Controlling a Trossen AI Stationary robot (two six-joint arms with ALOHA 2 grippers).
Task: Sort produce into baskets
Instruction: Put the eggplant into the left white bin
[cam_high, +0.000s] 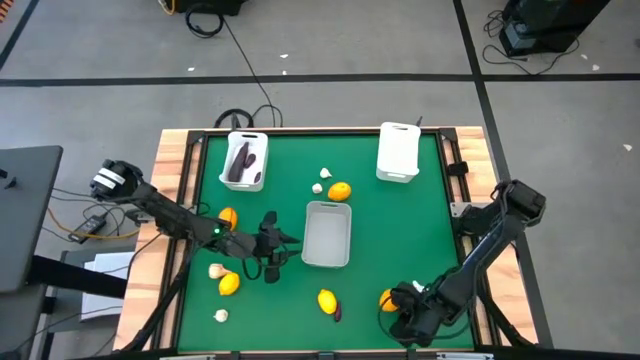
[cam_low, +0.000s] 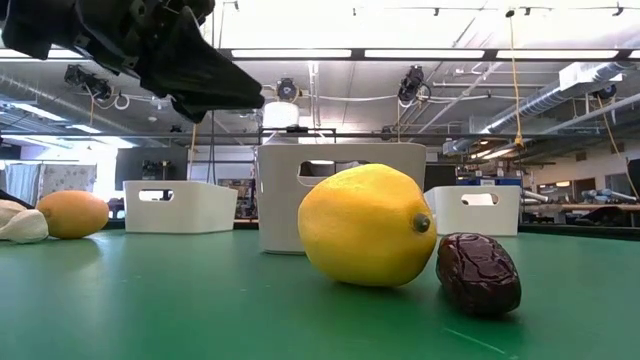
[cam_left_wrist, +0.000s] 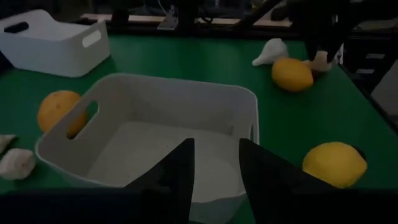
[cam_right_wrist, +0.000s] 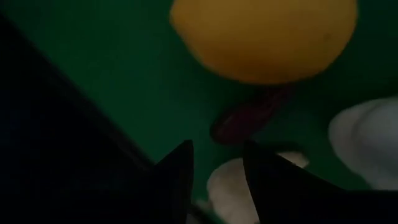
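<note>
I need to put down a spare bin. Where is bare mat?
Bare green mat lies right of the empty middle white plastic bin, below the far-right white bin. Crowded: front left, where yellow citrus and cream garlic cluster.

Three baskets stand on the surface (cam_high: 200, 310): one at far left (cam_high: 244, 160) with long vegetables (cam_high: 241, 160) in it, one at far right (cam_high: 398, 152), one at centre (cam_high: 327, 234). A citrus fruit (cam_high: 340, 191) and garlic bulbs (cam_high: 320, 181) lie between the far baskets. Near the centre basket, a citrus (cam_high: 327, 300) touches a small vegetable (cam_high: 337, 313). Further citrus (cam_high: 229, 283) and garlic (cam_high: 216, 270) lie at near left.
</note>
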